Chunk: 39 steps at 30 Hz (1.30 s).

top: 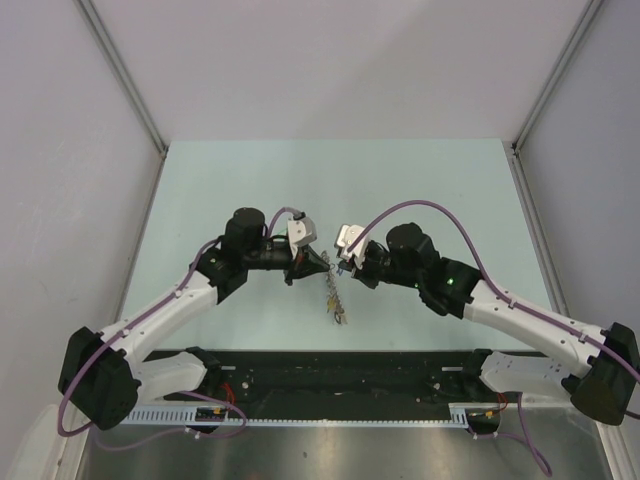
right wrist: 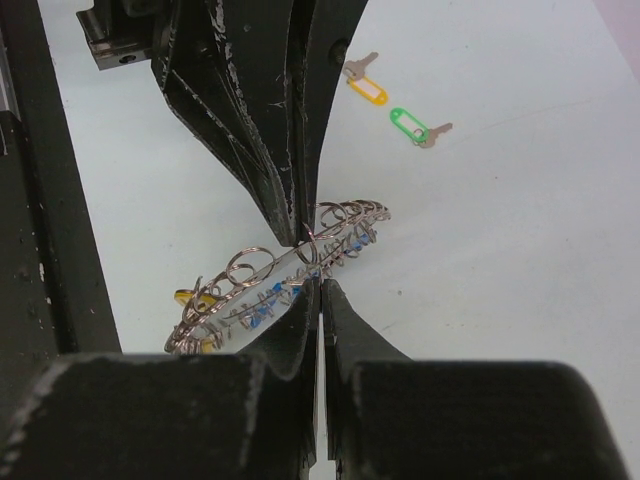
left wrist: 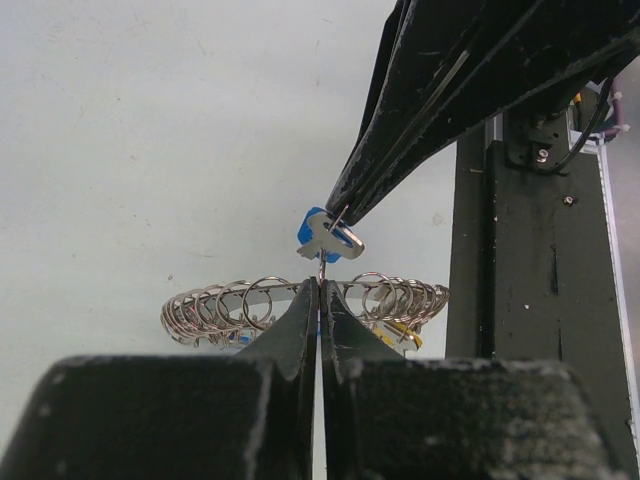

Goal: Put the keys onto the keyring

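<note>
Left gripper (left wrist: 320, 284): fingers together, pinching the keyring (left wrist: 250, 302) at its rim.
Right gripper (left wrist: 341, 214): clamped on the blue-tagged key (left wrist: 316, 231), touching the ring's top edge.
Orange key (right wrist: 363, 86), green key (right wrist: 412, 126): flat on the table (right wrist: 520, 250), side by side, well apart from the ring.

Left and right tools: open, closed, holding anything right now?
Left tool: closed, pinching the keyring.
Right tool: closed on the blue-tagged key.
</note>
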Motion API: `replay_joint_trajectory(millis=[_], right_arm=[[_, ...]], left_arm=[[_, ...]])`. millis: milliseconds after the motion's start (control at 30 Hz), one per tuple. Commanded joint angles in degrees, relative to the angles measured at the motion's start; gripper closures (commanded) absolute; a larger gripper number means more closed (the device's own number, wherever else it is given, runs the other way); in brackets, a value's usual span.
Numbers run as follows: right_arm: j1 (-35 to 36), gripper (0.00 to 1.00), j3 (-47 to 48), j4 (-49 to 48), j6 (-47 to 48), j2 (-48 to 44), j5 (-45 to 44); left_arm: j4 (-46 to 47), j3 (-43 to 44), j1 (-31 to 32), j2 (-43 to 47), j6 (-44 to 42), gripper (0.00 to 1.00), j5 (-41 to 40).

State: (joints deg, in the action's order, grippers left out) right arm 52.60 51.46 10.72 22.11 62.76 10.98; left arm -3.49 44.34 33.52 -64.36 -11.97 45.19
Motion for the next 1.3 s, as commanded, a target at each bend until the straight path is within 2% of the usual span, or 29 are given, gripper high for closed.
replay_joint_trajectory(millis=[0,933,1267], right_arm=[[0.40,1.00,2.41,-2.81,-0.58,0.69,-0.08],[0.40,1.00,2.41,-2.72,-1.98,1.14,1.15],[0.40,1.00,3.82,2.11,-3.83,0.78,0.00]], left_arm=[[3.93,1.37,0.50,0.37,0.80,1.00,1.22],[2.27,1.28,0.94,0.90,-0.51,1.00,1.13],[0.67,1.63,1.02,1.25,-2.10,1.00,-0.37]])
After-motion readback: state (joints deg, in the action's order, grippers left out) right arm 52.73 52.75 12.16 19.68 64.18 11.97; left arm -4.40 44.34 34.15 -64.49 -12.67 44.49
